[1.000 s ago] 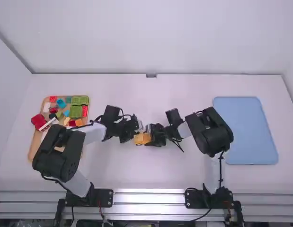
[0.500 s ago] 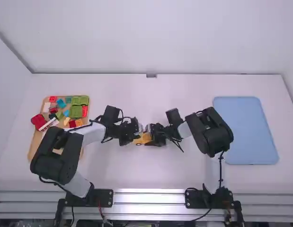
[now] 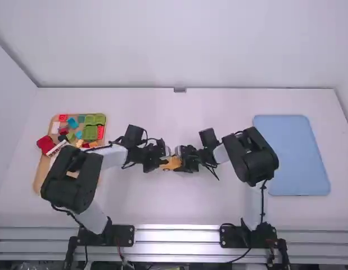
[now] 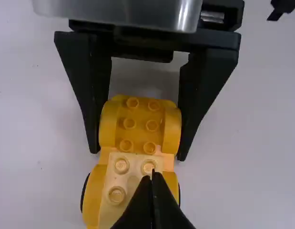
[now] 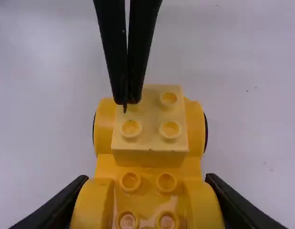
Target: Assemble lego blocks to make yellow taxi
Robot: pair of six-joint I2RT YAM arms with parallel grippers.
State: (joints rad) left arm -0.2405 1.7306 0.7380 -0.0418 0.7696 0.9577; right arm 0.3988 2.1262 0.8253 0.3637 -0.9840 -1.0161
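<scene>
Yellow base (image 5: 147, 161): between my two end effectors over the desk (image 3: 179, 208), its long axis running from one to the other, wheels on the end toward the left arm

Right end effector (image 4: 137, 153): closed on the yellow base, one finger against each long side at the end nearest it; the studs between those rounded sides are bare

Pale block (image 5: 150, 114): on top of the yellow base, straight ahead of the right end effector, past the bare studs and nearer the left arm

Left end effector (image 4: 153, 174): fingers together with nothing between them, tips at one corner of the pale block, over a stud; I can't tell whether they touch it or sit just above

Step in hand: pressing the pale block home, I judge, with the right arm as the clamp and the left as the pusher

Next push: I'd want it straight down through the studs, then moved to the block's middle, since a corner push could tip it or twist the base in the right end effector's grip

Fit: I can't tell from here whether the block is fully seated

Tray (image 3: 43, 166): behind the left end effector, on its own arm's side, with loose blocks (image 3: 90, 133) in it; the taxi looks part built to me

Blue mat (image 3: 292, 157): behind the right end effector, well apart
</scene>
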